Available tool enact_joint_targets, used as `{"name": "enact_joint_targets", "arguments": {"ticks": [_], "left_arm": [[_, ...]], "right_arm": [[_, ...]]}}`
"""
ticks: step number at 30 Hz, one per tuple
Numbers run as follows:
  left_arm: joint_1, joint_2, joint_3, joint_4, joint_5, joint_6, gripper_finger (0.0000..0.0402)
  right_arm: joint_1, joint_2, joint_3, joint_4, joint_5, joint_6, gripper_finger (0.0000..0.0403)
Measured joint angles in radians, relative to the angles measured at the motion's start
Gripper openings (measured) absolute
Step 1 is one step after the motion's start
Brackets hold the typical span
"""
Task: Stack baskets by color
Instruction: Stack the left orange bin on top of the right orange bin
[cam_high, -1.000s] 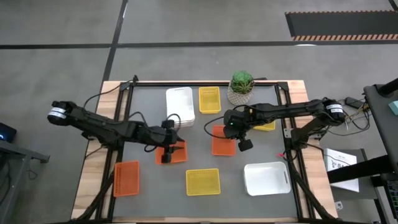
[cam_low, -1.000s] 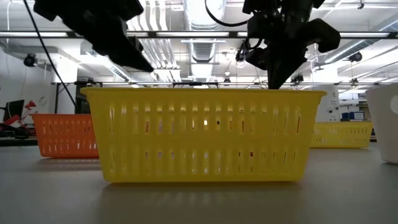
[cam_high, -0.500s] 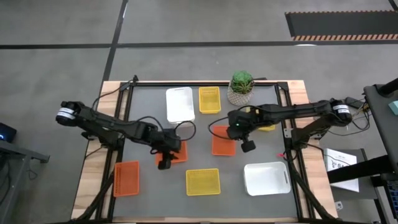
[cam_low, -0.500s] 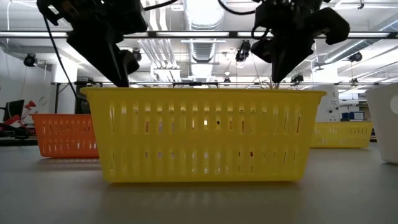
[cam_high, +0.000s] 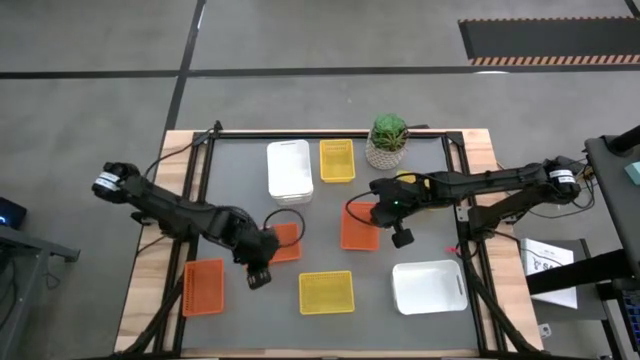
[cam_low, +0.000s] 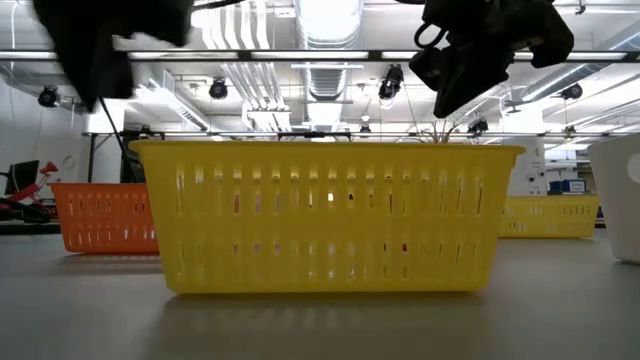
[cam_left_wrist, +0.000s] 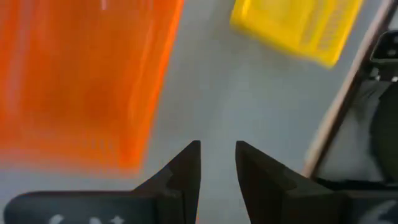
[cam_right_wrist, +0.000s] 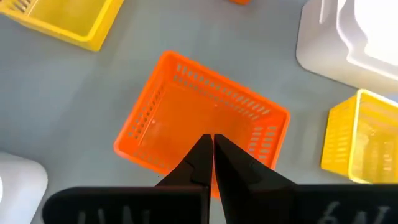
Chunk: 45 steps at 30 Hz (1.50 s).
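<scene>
The right gripper (cam_right_wrist: 212, 163), fingers (cam_right_wrist: 198, 163) pressed together, hangs over an orange basket (cam_right_wrist: 202, 127) on the grey surface (cam_right_wrist: 81, 93), with yellow baskets (cam_right_wrist: 62, 18) and a white basket (cam_right_wrist: 348, 37) nearby.

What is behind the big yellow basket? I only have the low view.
Observer: In the high view, an orange basket lies mid-table, with the right gripper at its edge.
Operator: Is it holding anything?
Observer: No. The right wrist view shows it shut and empty.
Operator: And the left gripper?
Observer: The left gripper is over bare table between another orange basket and the yellow basket. Its fingers are apart, with nothing between them.
</scene>
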<state>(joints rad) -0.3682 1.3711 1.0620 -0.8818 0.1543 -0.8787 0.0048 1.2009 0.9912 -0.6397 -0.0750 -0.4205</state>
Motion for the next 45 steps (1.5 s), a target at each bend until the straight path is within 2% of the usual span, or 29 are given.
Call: {"name": "enact_joint_targets", "arguments": {"ticks": [3, 5, 9, 14, 18, 22, 25, 32, 38, 45], "left_arm": [[-0.078, 0.0, 0.001, -0.109, 0.062, -0.266, 0.0081], [-0.143, -0.01, -0.009, -0.13, 0.098, -0.437, 0.0081], [-0.248, -0.027, -0.02, -0.131, 0.103, -0.752, 0.0084], [-0.334, -0.028, -0.031, -0.13, 0.097, -0.946, 0.0114], [-0.374, -0.022, -0.065, -0.138, 0.091, -0.994, 0.0156], [-0.386, -0.012, -0.11, -0.142, 0.04, -1.026, 0.0184], [-0.384, -0.012, -0.134, -0.108, 0.001, -1.03, 0.0184], [-0.382, -0.012, -0.188, -0.101, -0.001, -1.114, 0.0168], [-0.379, -0.005, -0.243, -0.047, -0.013, -1.125, 0.0129], [-0.379, -0.006, -0.244, -0.034, -0.017, -1.137, 0.0015]], "right_arm": [[0.0, -0.001, -0.004, 0.031, 0.0, -0.002, 0.0009], [0.0, -0.001, -0.008, 0.034, 0.0, -0.017, 0.0008], [0.0, 0.004, -0.009, 0.049, 0.0, -0.032, 0.0008], [0.0, 0.004, -0.009, 0.047, 0.0, -0.058, 0.0009], [0.0, 0.004, -0.012, 0.046, -0.001, -0.07, 0.0009], [0.0, 0.004, -0.022, 0.033, -0.001, -0.07, 0.0009], [0.0, 0.004, -0.024, 0.006, -0.001, -0.055, 0.0009], [0.001, 0.003, -0.032, -0.016, -0.002, -0.014, 0.0009], [0.02, 0.003, -0.064, -0.015, -0.002, 0.018, 0.0009], [0.065, 0.003, -0.097, -0.016, -0.001, 0.073, 0.0009]]}}
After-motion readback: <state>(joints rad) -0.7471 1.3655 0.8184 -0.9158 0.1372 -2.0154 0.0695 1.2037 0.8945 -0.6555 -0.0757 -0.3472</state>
